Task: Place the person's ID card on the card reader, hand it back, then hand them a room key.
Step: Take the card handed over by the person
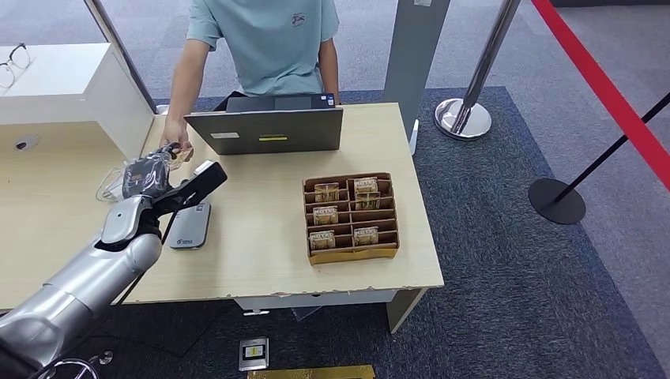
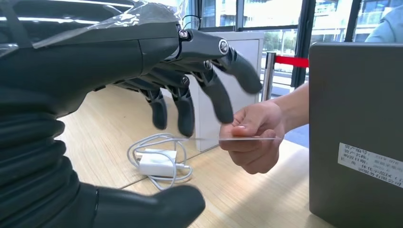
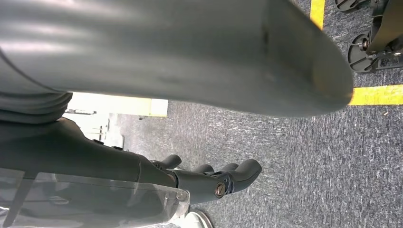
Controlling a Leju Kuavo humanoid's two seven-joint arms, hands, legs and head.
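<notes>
The person's hand [image 2: 254, 142] holds out a thin ID card [image 2: 237, 139], seen edge-on, beside the laptop. My left hand [image 2: 190, 95] is spread around the card's near end, with the fingers [image 2: 185, 116] just above it and the thumb [image 2: 152, 206] below; nothing is gripped. In the head view my left hand [image 1: 150, 175] meets the person's hand [image 1: 175, 150] at the desk's back left. The grey card reader [image 1: 190, 226] lies flat on the desk just beside it. A cardboard box of room keys [image 1: 351, 217] sits toward the desk's right side. My right hand [image 3: 209, 180] hangs over the carpet, holding nothing.
A grey laptop [image 1: 269, 129] stands with its back toward me between me and the person. A white charger with coiled cable [image 2: 159, 164] lies on the desk under my hand. A white counter [image 1: 71, 87] with glasses is at the left. Stanchions with a red belt [image 1: 466, 110] stand right.
</notes>
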